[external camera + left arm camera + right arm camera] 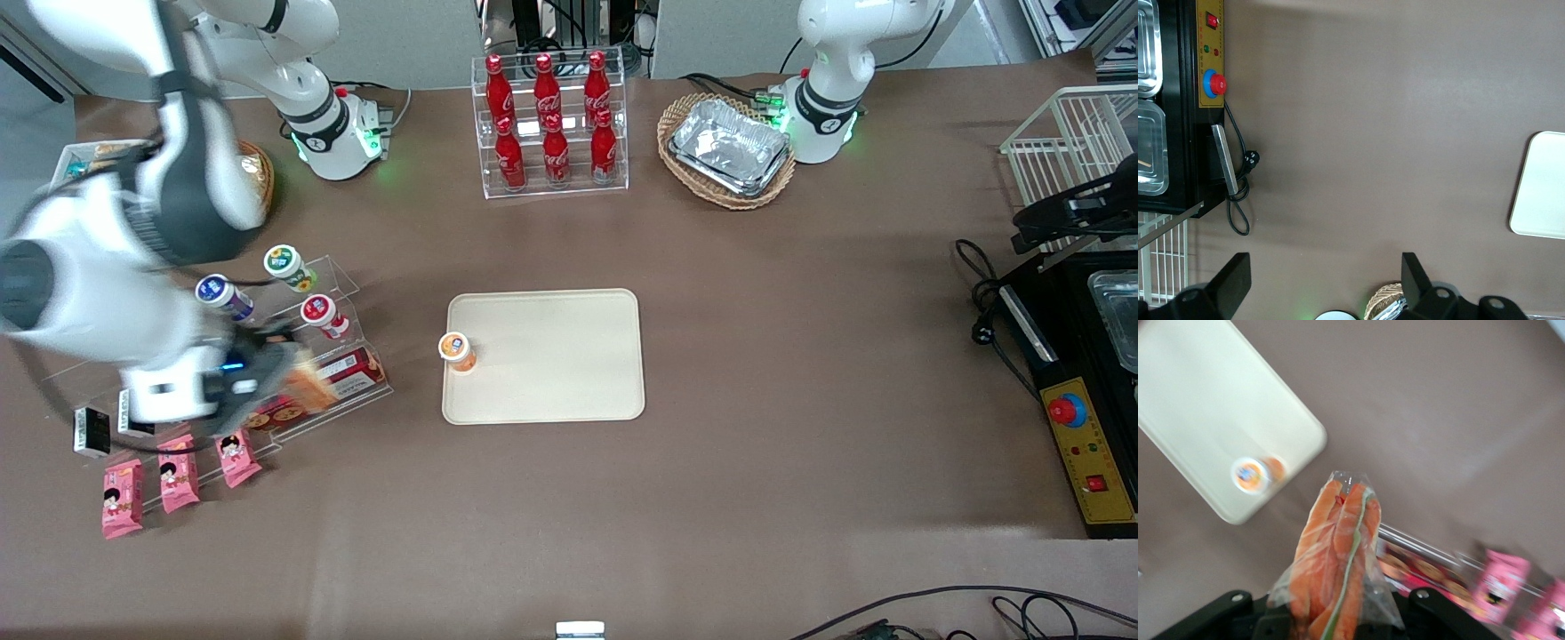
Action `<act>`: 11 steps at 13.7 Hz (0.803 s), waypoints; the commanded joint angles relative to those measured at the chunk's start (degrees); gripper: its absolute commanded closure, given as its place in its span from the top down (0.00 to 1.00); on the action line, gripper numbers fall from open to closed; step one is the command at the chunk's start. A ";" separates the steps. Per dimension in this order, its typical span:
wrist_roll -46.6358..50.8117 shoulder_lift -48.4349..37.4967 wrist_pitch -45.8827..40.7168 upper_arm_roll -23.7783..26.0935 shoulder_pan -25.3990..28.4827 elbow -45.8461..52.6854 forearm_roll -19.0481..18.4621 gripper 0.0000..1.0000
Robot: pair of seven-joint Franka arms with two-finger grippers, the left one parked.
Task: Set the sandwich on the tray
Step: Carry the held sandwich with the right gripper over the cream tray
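Your right arm's gripper (pixel 283 384) hangs above the clear acrylic snack rack (pixel 351 283), jaws clamped on the clear-wrapped wedge sandwich with orange filling (pixel 1336 563), lifted off the brown worktop (pixel 800 356). The flat cream-beige rectangular tray (pixel 569 356) lies beside the rack, with a small orange cup (pixel 457 350) standing on it.

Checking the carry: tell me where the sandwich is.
The sandwich is in the gripper, above the snack rack beside the tray.
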 commanded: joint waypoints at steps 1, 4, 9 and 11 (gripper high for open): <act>13.38 3.55 4.34 8.85 -0.20 1.16 1.04 0.00; 15.44 7.42 12.25 15.02 1.64 1.16 0.25 0.00; 15.17 15.24 23.85 15.12 10.77 1.16 -4.67 0.00; 14.39 18.49 28.25 15.12 14.99 1.25 -5.98 0.00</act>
